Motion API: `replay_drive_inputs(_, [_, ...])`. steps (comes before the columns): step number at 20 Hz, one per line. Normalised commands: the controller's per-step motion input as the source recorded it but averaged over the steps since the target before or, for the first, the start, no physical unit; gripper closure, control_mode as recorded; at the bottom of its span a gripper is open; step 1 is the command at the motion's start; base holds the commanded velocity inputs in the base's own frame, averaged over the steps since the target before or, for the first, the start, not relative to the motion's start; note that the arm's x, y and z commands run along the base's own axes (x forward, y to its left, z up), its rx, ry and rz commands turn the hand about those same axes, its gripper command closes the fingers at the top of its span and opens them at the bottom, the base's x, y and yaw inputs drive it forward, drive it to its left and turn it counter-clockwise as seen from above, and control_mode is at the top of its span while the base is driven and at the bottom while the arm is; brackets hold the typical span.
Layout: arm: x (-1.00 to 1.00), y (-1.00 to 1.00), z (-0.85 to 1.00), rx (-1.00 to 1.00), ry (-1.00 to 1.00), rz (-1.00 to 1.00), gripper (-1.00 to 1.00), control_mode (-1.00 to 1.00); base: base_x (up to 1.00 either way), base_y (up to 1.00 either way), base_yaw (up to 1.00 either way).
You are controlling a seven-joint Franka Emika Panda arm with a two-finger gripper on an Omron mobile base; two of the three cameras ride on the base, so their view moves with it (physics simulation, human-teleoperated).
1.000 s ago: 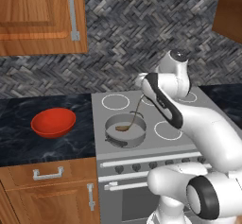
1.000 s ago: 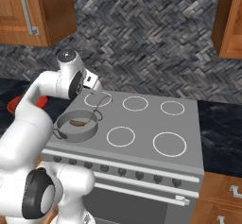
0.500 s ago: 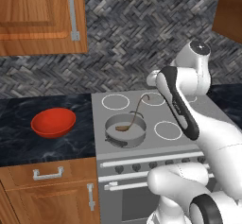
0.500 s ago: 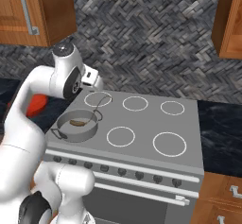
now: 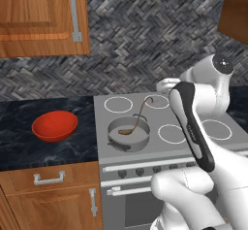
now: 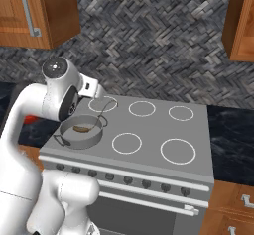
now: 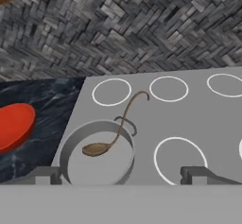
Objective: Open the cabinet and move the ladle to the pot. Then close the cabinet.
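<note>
Ladle (image 7: 108, 135) already in the pot (image 7: 97, 159), bowl on the pot floor, thin handle leaning up toward upper right of the hand view over the rim. Pincer (image 7: 120, 175) spread wide, holding nothing, touching nothing, raised clear of the pot at lower centre. Remaining target: the cabinet (image 5: 41, 18), upper left of the left base view, well apart from the pincer; door apparently shut, bar handle (image 5: 73, 13) upright.
</note>
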Motion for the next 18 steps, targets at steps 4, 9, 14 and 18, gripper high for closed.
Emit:
replay_drive_inputs(4, [-0.05,0.00,0.22,0.00,0.00,0.00,-1.00,-1.00,0.00,0.00,0.00])
replay_drive_inputs(9, [-0.09,0.00,0.16,0.00,0.02,0.00,-1.00,1.00,-0.03,0.00,0.00])
replay_drive_inputs(14, [0.00,0.00,0.00,0.00,0.00,0.00,-1.00,1.00,-0.40,-0.09,0.00])
replay_drive_inputs(18, [0.00,0.00,0.00,0.00,0.00,0.00,-1.00,1.00,-0.68,-0.20,0.00])
